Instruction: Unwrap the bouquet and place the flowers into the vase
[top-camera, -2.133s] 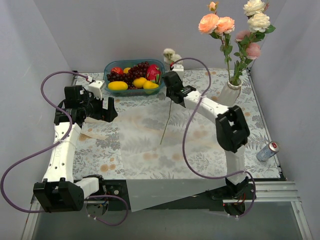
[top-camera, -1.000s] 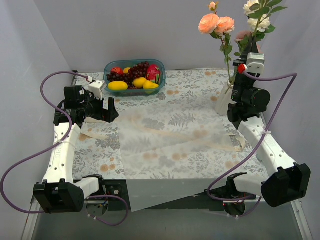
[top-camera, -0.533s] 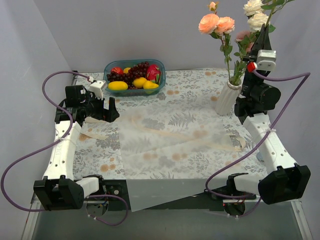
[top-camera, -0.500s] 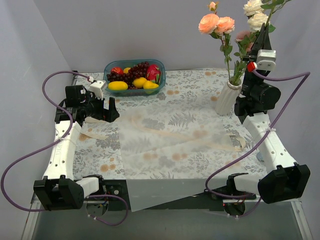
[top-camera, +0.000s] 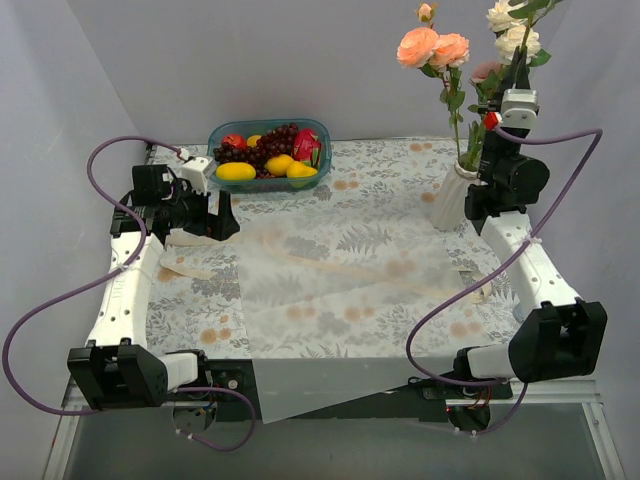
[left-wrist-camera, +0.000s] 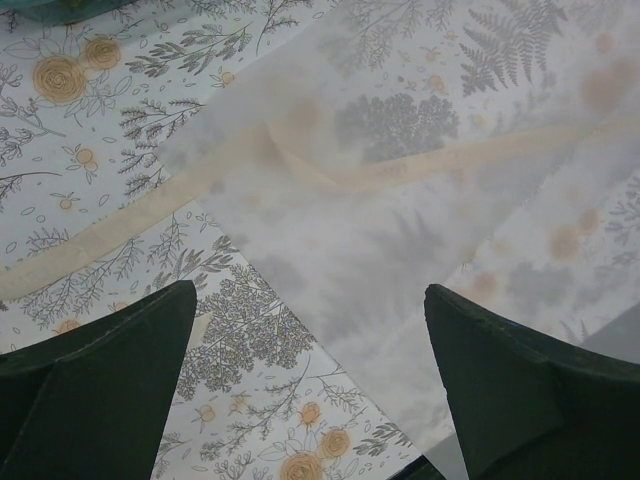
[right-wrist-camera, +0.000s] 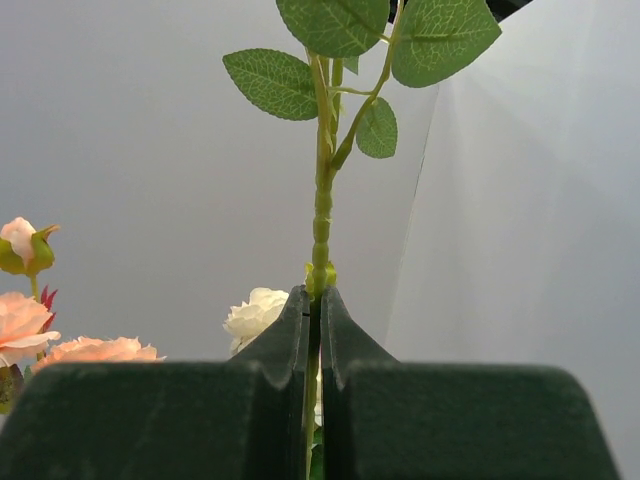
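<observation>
Tablecloth (top-camera: 370, 190): paper (top-camera: 330, 295), ribbon (left-wrist-camera: 100, 233), bowl (top-camera: 213, 143), likely vase (top-camera: 450, 200)

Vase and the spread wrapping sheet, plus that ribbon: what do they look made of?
Vase: probably glazed ceramic, white and ribbed with a hard, smooth look; plastic cannot be ruled out.
Wrapping sheet: thin, translucent, matte paper or tissue-like film; the tablecloth print shows through it blurred.
Ribbon: apparently cream fabric, lying flat and limp.
</observation>
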